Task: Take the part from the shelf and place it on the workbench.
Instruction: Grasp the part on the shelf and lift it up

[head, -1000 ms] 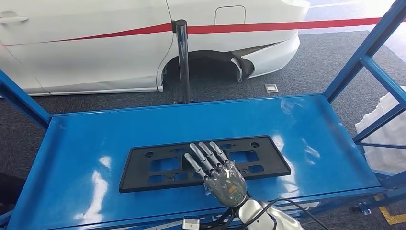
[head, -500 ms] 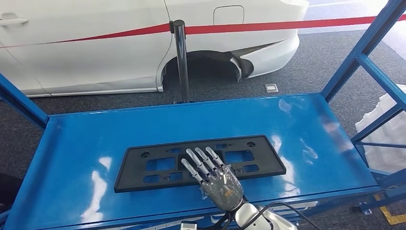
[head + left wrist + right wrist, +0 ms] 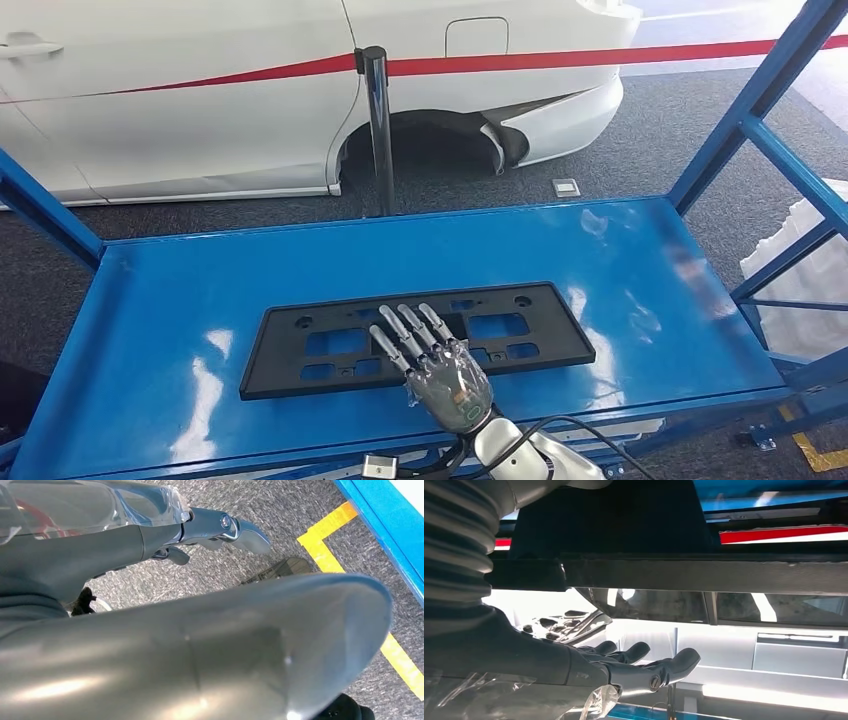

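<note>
Part (image 3: 415, 338), a flat black perforated plate, lies lengthwise on the blue shelf (image 3: 160, 330), slightly toward six o'clock of the shelf's middle, so we judge it still awaiting pickup. Head view: we see the right hand (image 3: 440, 362) entering from six o'clock, palm down, its fingers (image 3: 398, 330) spread flat over the middle of the part and pointing toward eleven o'clock. Nothing is held; the hand is wide open, and we cannot tell whether it touches the plate or hovers just above. At twelve o'clock beyond the shelf stand a white car (image 3: 200, 90) and a post (image 3: 379, 120) carrying a red barrier tape (image 3: 600, 57).

Left wrist view: we see the left hand (image 3: 220, 527) hanging over grey carpet marked with yellow floor tape (image 3: 325, 545), beside the shelf's blue edge. The hand is wide open.

Right wrist view: we see the right hand's dark fingers extended and apart against a bright background, a pose that we judge precedes a grasp.
</note>
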Tool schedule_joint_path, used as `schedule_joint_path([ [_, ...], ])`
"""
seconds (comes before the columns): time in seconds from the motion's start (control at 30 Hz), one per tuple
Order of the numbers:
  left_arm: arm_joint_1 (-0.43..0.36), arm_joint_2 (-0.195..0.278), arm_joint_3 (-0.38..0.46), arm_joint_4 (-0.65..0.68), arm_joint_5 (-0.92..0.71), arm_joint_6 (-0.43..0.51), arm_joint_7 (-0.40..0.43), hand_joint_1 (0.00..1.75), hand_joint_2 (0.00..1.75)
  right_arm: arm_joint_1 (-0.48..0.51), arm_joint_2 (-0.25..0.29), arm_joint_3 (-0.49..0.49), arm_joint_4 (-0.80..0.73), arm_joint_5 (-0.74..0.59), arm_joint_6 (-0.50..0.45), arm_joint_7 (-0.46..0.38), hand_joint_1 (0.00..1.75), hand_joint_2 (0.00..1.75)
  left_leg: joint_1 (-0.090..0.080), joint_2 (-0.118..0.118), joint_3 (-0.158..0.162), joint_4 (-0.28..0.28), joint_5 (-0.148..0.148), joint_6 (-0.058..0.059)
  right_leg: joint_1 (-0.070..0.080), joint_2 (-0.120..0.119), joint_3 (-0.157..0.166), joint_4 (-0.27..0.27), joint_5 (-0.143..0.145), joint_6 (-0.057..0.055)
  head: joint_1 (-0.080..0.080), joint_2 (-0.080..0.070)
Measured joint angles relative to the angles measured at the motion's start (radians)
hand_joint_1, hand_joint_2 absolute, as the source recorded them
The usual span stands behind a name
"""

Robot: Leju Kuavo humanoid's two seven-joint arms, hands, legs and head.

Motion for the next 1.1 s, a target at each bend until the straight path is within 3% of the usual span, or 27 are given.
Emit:
schedule_joint_path([
  [0.67, -0.007, -0.006, -0.013, 0.000, -0.015, -0.012, 0.004, 0.00, 0.00, -0.086, 0.081, 0.036, 0.166, -0.051, 0.075, 0.007, 0.00, 1.75, 0.001, 0.001, 0.014, -0.001, -0.001, -0.001, 0.001, 0.001, 0.013, 0.000, -0.001, -0.001, 0.000, 0.000],
  [0.7, -0.007, -0.007, -0.015, 0.000, -0.015, -0.013, 0.005, 0.00, 0.00, -0.089, 0.085, 0.038, 0.173, -0.057, 0.077, 0.007, 0.10, 1.75, 0.001, 0.002, 0.015, -0.001, -0.001, -0.001, 0.001, 0.002, 0.014, 0.000, -0.001, -0.001, 0.000, 0.000],
  [0.8, -0.007, -0.008, -0.017, 0.000, -0.015, -0.015, 0.005, 0.00, 0.00, -0.099, 0.093, 0.041, 0.199, -0.082, 0.085, 0.007, 1.40, 1.75, 0.001, 0.002, 0.018, -0.001, -0.002, -0.003, 0.001, 0.002, 0.016, 0.000, -0.001, -0.002, 0.000, 0.000],
  [0.83, -0.007, -0.009, -0.018, 0.000, -0.015, -0.015, 0.005, 0.00, 0.00, -0.102, 0.095, 0.042, 0.209, -0.092, 0.090, 0.007, 1.75, 1.75, 0.001, 0.002, 0.019, -0.001, -0.002, -0.003, 0.001, 0.002, 0.017, -0.001, -0.002, -0.002, 0.000, 0.000],
  [1.1, -0.006, -0.011, -0.023, 0.000, -0.010, -0.015, 0.005, 0.00, 0.00, -0.120, 0.112, 0.044, 0.264, -0.162, 0.152, 0.005, 1.75, 1.75, 0.002, 0.002, 0.024, -0.002, -0.003, -0.003, 0.002, 0.002, 0.022, -0.001, -0.003, -0.004, 0.000, 0.000],
])
